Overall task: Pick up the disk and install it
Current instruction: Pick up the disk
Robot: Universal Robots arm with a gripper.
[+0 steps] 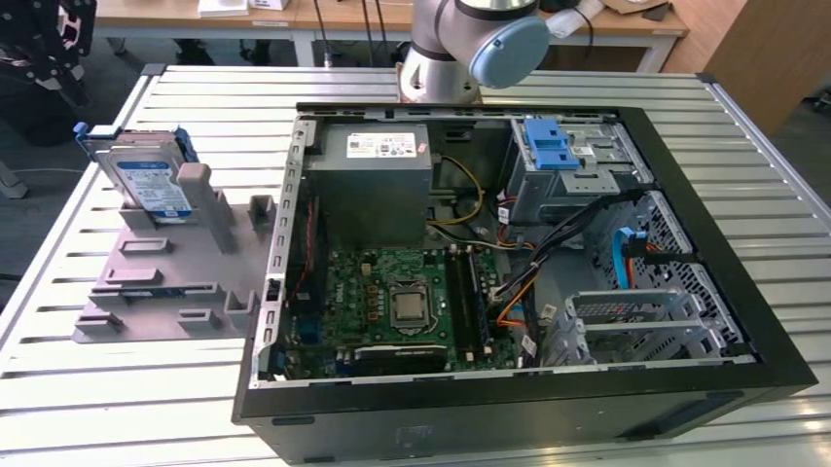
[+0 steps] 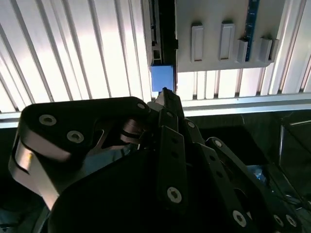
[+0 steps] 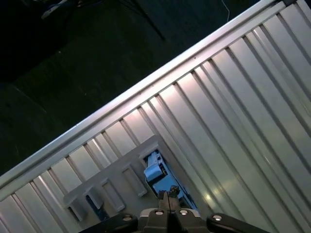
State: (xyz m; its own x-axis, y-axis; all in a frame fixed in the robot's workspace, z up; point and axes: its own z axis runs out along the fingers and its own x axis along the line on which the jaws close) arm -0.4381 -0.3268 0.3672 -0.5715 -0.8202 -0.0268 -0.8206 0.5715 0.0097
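Exterior view: the disk [image 1: 150,180] stands on edge in a grey rack [image 1: 156,282] on the tabletop [image 1: 130,409], to the exterior view's left of the open case [image 1: 520,418]. In the first wrist view we see the claw [image 3: 167,194] empty, tips together, above the disk. A clean pick, we judge, needs the tips spread, centred across the thin edge, and a straight descent.

Silver, blue-framed disk [image 1: 151,185], upright on edge, seemingly slotted in grey stand [image 1: 162,277]
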